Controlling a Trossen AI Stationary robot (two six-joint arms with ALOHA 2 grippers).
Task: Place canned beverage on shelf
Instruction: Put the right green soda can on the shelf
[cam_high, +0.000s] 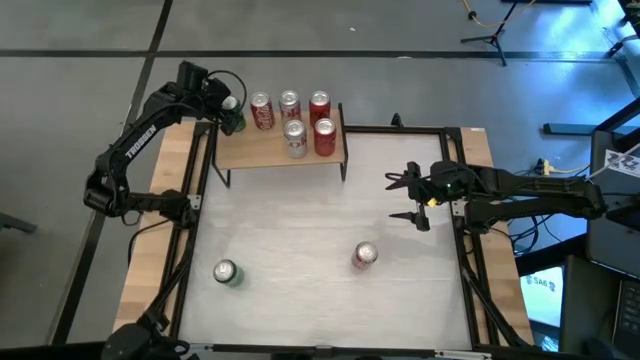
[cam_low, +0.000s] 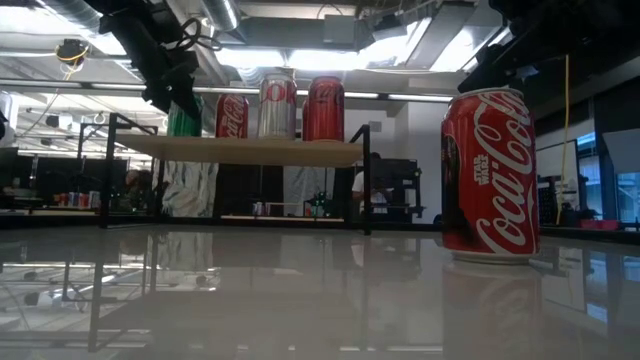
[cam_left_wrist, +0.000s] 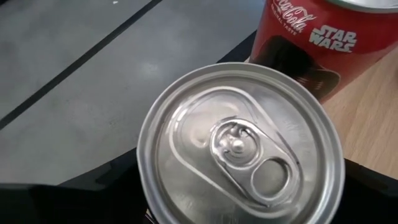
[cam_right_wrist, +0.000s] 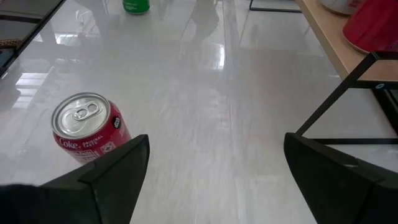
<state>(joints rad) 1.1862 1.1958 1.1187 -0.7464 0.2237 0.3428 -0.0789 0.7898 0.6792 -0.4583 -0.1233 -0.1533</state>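
My left gripper (cam_high: 230, 112) is shut on a green can (cam_high: 236, 122) at the left end of the shelf (cam_high: 270, 150), a light-wood board on thin black legs. Its silver top (cam_left_wrist: 242, 146) fills the left wrist view, and it stands just left of a red Star Wars can (cam_left_wrist: 323, 37). In the low view the green can (cam_low: 184, 118) is at the shelf top; whether it rests there I cannot tell. Several red and silver cans (cam_high: 296, 135) stand upright on the shelf. My right gripper (cam_high: 412, 197) hangs open and empty over the table's right side. My left gripper holds the green can by its side wall just under the top rim (cam_left_wrist: 144, 171), one dark finger (cam_left_wrist: 102, 196) on either side. The fingers come slanting down from the far left. The can is upright, top up.
A red can (cam_high: 365, 256) stands on the white table near my right gripper, also in the right wrist view (cam_right_wrist: 87, 127). A green can (cam_high: 227, 272) stands at the near left. Free board shows on the shelf's near left part (cam_high: 250, 150).
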